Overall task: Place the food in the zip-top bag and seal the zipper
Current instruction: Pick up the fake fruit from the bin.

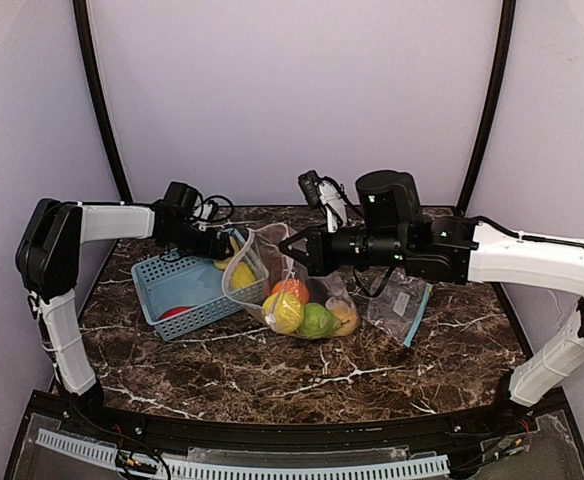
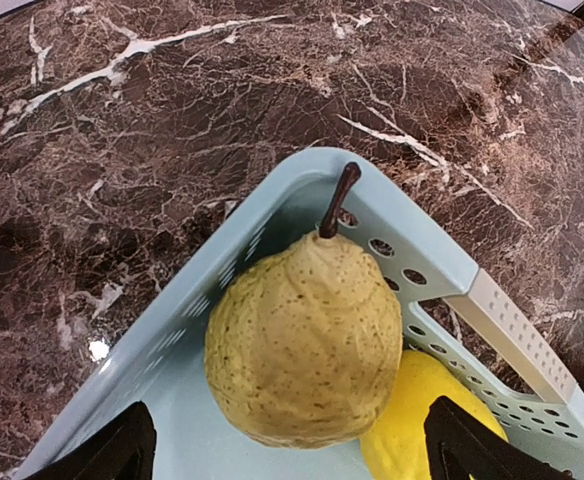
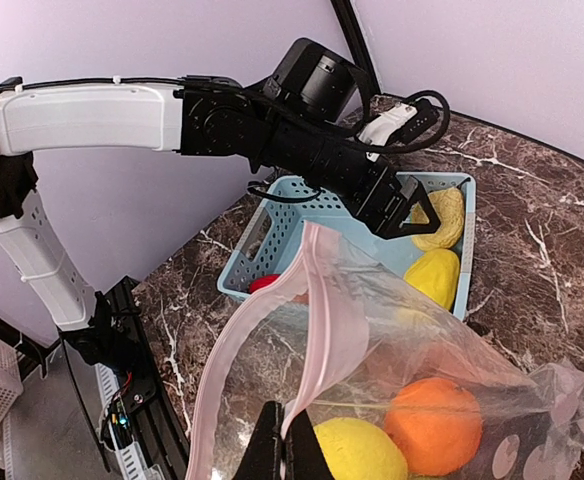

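Note:
The clear zip-top bag (image 1: 272,262) stands open at the table's middle, with an orange (image 1: 290,290), a yellow lemon (image 1: 284,312), a green apple (image 1: 317,321) and a peach (image 1: 345,318) inside. My right gripper (image 1: 294,248) is shut on the bag's pink zipper rim (image 3: 337,330) and holds it up; its fingers (image 3: 272,450) pinch the strip. My left gripper (image 1: 220,245) is open, with a jaw on either side of a tan pear (image 2: 302,340) in the light-blue basket (image 2: 422,250). A yellow lemon (image 2: 422,425) lies beside the pear. A red piece (image 1: 175,312) lies at the basket's near end.
The basket (image 1: 172,280) sits left of the bag, touching it. A second flat plastic bag with a blue edge (image 1: 404,305) lies on the marble table to the right. A black cable (image 1: 372,282) hangs under the right arm. Black frame posts stand at the back corners.

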Robot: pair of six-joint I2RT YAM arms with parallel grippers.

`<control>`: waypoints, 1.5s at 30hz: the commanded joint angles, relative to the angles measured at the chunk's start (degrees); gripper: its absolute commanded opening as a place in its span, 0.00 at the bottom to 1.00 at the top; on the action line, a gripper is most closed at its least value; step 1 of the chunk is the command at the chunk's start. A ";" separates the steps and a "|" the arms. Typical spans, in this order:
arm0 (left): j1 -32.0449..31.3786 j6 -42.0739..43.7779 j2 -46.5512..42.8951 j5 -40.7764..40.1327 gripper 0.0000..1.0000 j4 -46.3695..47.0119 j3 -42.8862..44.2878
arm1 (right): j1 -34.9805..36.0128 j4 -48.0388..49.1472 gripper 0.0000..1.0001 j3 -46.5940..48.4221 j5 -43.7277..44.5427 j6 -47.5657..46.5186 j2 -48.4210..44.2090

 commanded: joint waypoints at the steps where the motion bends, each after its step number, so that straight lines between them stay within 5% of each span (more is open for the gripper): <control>1: 0.02 0.91 2.25 1.36 0.94 -1.47 2.62 | 0.08 1.84 0.00 -0.64 0.58 -0.57 -1.90; 33: 0.72 2.85 8.22 2.34 0.65 -8.37 10.43 | 0.13 2.01 0.00 -1.26 1.24 -0.39 -2.12; 45: 0.72 -0.78 -16.17 7.78 0.64 1.16 -4.11 | 0.12 1.72 0.00 -0.63 1.67 -0.98 -1.99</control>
